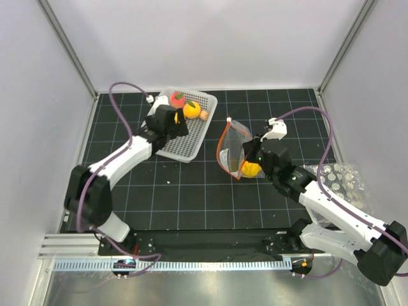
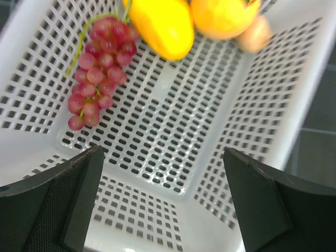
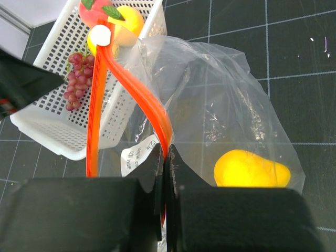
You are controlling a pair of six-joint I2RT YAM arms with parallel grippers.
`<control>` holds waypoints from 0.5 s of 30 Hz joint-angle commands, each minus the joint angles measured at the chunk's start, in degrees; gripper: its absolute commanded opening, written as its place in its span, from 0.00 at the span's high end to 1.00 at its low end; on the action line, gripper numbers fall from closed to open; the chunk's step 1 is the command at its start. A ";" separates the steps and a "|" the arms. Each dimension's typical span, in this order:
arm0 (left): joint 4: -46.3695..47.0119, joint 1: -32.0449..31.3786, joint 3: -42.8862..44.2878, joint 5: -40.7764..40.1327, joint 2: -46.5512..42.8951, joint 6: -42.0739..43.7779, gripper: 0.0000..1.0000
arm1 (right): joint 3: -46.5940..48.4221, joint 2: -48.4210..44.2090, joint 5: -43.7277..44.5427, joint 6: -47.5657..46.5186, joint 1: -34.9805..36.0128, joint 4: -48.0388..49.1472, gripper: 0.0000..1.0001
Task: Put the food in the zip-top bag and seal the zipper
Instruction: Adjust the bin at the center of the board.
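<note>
While the zipper [image 3: 93, 121] of the zip-top bag [image 3: 220, 100] is pinched by the fully closed right jaws, the bag's mouth is held up and spread open near the centre of the desk [image 1: 191, 185]. One yellow pear [image 3: 251, 168] is seen inside the bag. At 10 o'clock of the bag, the white basket [image 2: 157, 157] is hovered over by the left jaws, spread wide and gripping nothing. Inside the basket are seen dark red grapes [image 2: 97, 79], a pink-red peach [image 1: 178, 99], yellow-orange pieces [image 2: 157, 23] and a tiny ball [image 1: 204, 115].
</note>
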 commanded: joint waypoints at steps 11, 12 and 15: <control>-23.34 -6.82 22.90 13.04 20.09 3.88 0.21 | 1.47 0.70 -0.06 -0.37 -0.20 1.51 0.99; -23.53 -8.05 23.60 13.39 20.36 3.88 0.21 | 1.47 0.70 0.02 -0.28 -0.20 1.51 0.99; -23.45 -12.45 25.62 17.42 21.68 2.66 0.20 | 1.38 0.53 0.20 -0.28 -0.20 1.51 0.99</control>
